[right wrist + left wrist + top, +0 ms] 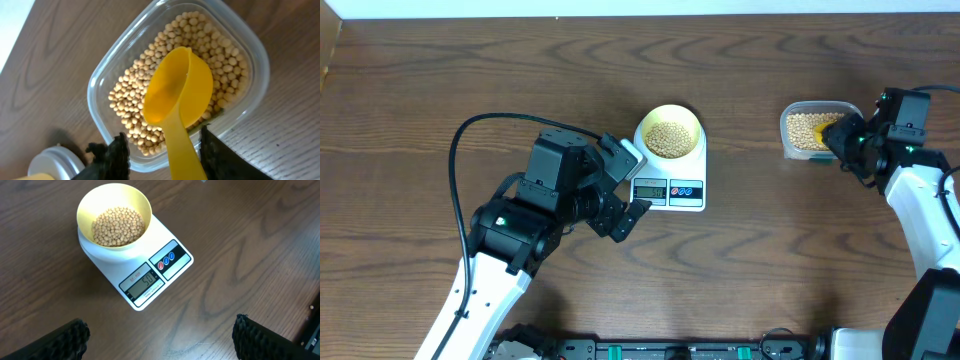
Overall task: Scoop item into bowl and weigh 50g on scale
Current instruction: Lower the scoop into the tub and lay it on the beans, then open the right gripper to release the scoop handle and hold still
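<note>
The weighing looks close to finished. The pale-yellow bowl (115,195) sits on the platform of the scale (165,270), which stands near the middle of the table (770,260). A good layer of beans (118,226) covers the bottom of the bowl. The display seems to read the target weight, though its digits are small, so I would not swear to it.

The left tool (628,187) hovers just beside the scale's front left corner, jaws spread wide and holding nothing.

Toward the right edge of the table, the yellow scoop (180,85) lies empty on the loose beans in the clear tub (260,75). Its handle runs out between the fingers of the right tool (167,150). Those jaws stand parted, with a visible gap on one side of the handle, so the scoop appears released rather than gripped.

If the reading holds, no more scooping is needed. What seems left is for the right arm to draw clear of the tub.
</note>
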